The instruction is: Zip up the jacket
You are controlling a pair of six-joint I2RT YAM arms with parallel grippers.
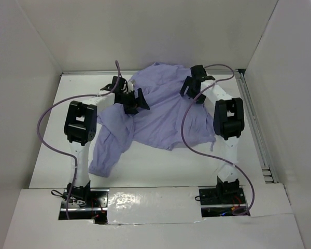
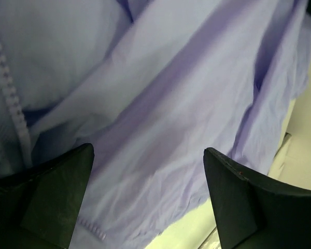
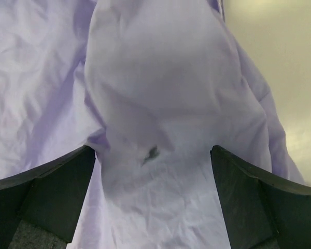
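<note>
**Fingers wide on both arms, nothing held: mis-grab risk**

My left-wrist fingers (image 2: 46, 197) filled the bottom of that view, spread wide with only the jacket between them. Left gripper (image 1: 135, 101) hovered over the jacket (image 1: 160, 116) at its 10 o'clock edge. Right gripper (image 1: 195, 85) sat at its 1 o'clock, also fully open and gripping nothing. The jacket lay crumpled on the table (image 1: 160, 166), bunched toward 12 o'clock, with one sleeve (image 1: 104, 153) trailing to 7 o'clock.

Risks as I judged them:
- Zipper teeth (image 2: 10, 98) showed at 9 o'clock in the left wrist view, outside my jaws, and a few at the bottom, between them. Closing there could have pinched plain cloth, not the track.
- No slider was visible in any view. A small dark mark (image 3: 151, 153) sat between my right fingers, but I couldn't tell what it was. Treating it as the pull would have been a guess.
- The fabric was thin and folded. A pinch could have caught two layers and dragged the whole garment instead of tensioning one edge.
- The right arm's cable (image 1: 183, 127) hung over the jacket's 3 o'clock side, so a sweep could have snagged or shifted the cloth.
</note>
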